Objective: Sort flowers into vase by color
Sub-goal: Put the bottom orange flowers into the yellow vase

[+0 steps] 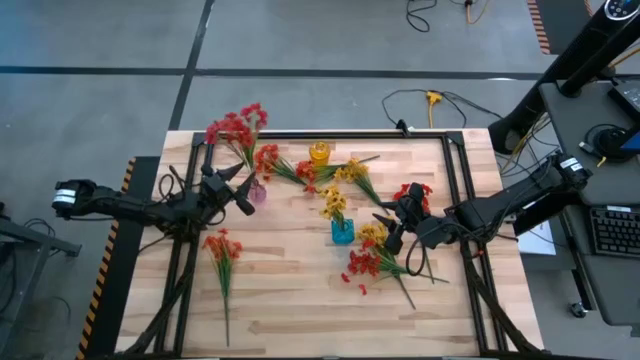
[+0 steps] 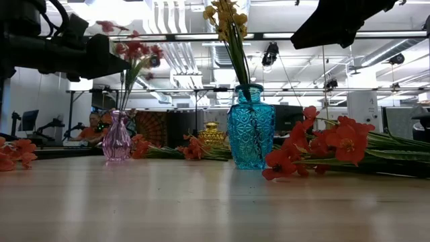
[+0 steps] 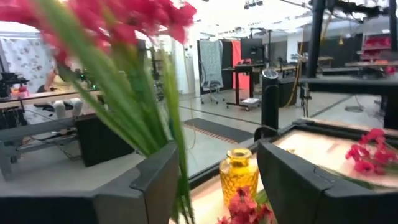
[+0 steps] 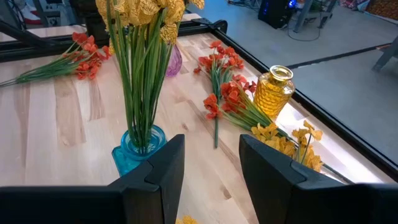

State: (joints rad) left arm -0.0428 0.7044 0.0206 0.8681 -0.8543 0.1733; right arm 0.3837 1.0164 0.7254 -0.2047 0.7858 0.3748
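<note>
Table top (image 1: 290,300) looks like pale planked wood, smooth with a soft satin sheen. All three vases look like glossy see-through glass: the blue vase (image 2: 250,134) just ahead of the right gripper (image 4: 211,168) has a cut diamond texture, the yellow vase (image 4: 273,92) is bumpy, the pink vase (image 2: 117,140) smoother. Gripper fingers (image 4: 155,174) look like matt dark plastic.

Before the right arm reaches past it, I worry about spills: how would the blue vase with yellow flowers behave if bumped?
The blue vase looks like cut glass, so probably fragile and slick on bare wood. It stands tall on a narrow base with long yellow flowers rising well above its mouth, so it seems top-heavy and apt to tip rather than slide.
</note>
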